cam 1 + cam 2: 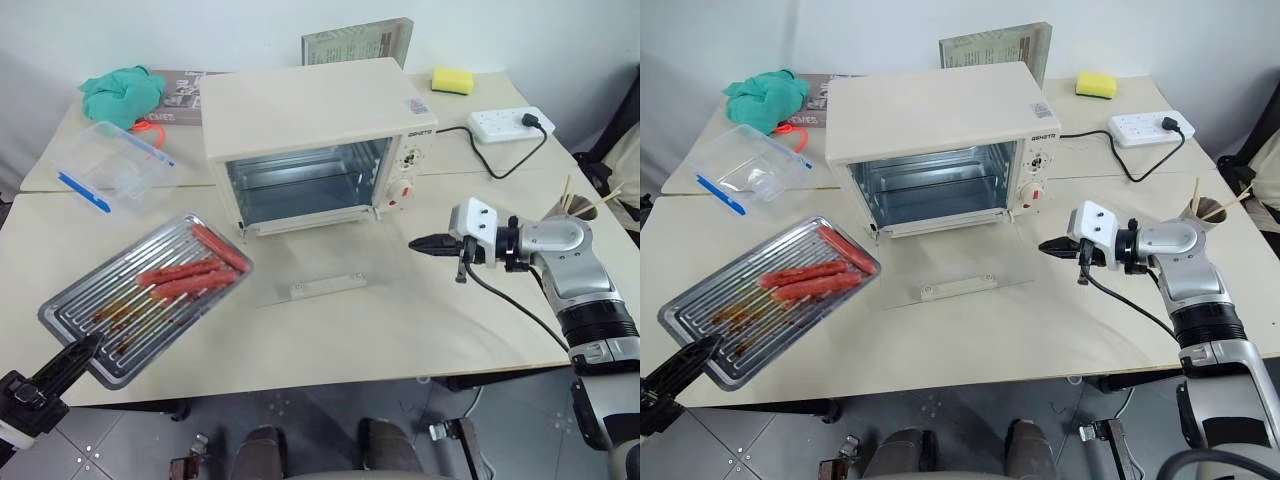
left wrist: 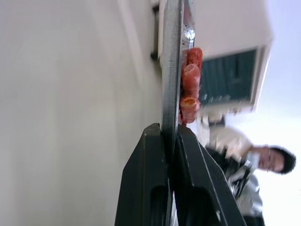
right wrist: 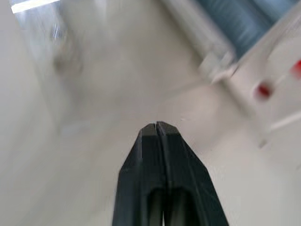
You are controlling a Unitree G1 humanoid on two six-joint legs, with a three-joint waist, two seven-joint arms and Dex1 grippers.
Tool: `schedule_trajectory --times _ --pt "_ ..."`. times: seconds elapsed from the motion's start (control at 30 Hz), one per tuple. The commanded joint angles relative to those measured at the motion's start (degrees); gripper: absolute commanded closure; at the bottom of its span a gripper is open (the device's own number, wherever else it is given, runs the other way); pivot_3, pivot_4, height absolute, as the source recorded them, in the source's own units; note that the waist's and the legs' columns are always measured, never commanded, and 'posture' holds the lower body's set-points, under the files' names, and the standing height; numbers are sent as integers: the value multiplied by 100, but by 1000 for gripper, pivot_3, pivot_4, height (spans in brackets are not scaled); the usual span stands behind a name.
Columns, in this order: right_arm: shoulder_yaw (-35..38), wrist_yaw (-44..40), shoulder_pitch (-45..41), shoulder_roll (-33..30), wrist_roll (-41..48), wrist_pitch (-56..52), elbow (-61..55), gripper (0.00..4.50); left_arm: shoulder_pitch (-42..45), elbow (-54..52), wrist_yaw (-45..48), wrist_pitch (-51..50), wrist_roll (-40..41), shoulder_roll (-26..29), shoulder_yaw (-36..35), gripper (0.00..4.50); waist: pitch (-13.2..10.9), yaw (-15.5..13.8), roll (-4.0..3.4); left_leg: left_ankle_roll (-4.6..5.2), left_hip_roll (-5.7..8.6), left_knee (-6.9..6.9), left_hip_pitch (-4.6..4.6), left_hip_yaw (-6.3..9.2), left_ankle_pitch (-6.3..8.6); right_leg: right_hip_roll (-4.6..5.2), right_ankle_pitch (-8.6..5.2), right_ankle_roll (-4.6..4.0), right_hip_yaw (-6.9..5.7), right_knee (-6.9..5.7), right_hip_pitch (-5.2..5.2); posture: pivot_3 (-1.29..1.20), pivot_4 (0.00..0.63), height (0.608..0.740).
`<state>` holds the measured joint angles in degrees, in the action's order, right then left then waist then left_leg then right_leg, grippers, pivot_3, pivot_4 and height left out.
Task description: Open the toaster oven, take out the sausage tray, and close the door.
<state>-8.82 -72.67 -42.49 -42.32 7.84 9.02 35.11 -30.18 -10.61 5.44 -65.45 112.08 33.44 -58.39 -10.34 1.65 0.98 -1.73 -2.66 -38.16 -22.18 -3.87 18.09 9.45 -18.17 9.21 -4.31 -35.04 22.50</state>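
The left end effector (image 1: 85, 347) was clenched on the near corner of the sausage tray (image 1: 100, 295), its two black fingers (image 2: 150, 179) pinching the thin metal rim. The tray hung tilted over the tabletop's (image 1: 400, 330) front left corner, with a few red sausages (image 1: 190, 272) lying across its ribbed bottom. The right end effector (image 1: 415, 243) was clenched on nothing, its fingertips pressed together above the tabletop, just to the right of the oven's open door (image 1: 330, 285) and apart from it. The door lay flat on the tabletop in front of the toaster oven (image 1: 310, 125), its cream bar handle (image 1: 327, 285) toward the front edge. The oven's chamber stood open, and a red dial (image 1: 404, 192) showed on its right panel. A black cord (image 1: 480, 150) ran from the oven to a white power strip (image 1: 510, 123) near the back right corner. A yellow sponge (image 1: 452, 80) sat at the back edge. Toward the back left corner were a clear plastic box with blue clips (image 1: 115, 165) and a green cloth (image 1: 122, 92).
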Motion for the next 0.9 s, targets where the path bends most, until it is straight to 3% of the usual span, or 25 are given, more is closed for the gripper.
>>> schedule_trajectory --times 0.03,0.33,0.6,0.9 --pt "-76 -182 -119 86 -217 273 489 4485 -112 -150 -41 215 92 -243 -268 4500 0 3 0 0 0 0 0 0 0 0 0 0 0 0 0 0 150 740" --pt "56 -351 -242 488 -216 553 1162 4485 -120 118 -376 441 92 -784 -503 4500 3 30 4 -2 -3 -3 3 -4 1 -4 0 0 2 -2 -1 0 150 740" --pt "212 -348 -130 801 -72 217 879 4485 499 102 -817 709 92 -1380 -332 4500 5 11 8 -4 -6 -10 7 -4 2 -6 1 -1 2 -6 -5 0 150 740" --pt "543 -495 147 988 607 -796 -38 4485 1118 136 -1403 961 92 -1653 -206 4500 6 -6 9 -4 -6 -13 6 -3 2 -6 2 0 2 -10 -5 0 150 740"
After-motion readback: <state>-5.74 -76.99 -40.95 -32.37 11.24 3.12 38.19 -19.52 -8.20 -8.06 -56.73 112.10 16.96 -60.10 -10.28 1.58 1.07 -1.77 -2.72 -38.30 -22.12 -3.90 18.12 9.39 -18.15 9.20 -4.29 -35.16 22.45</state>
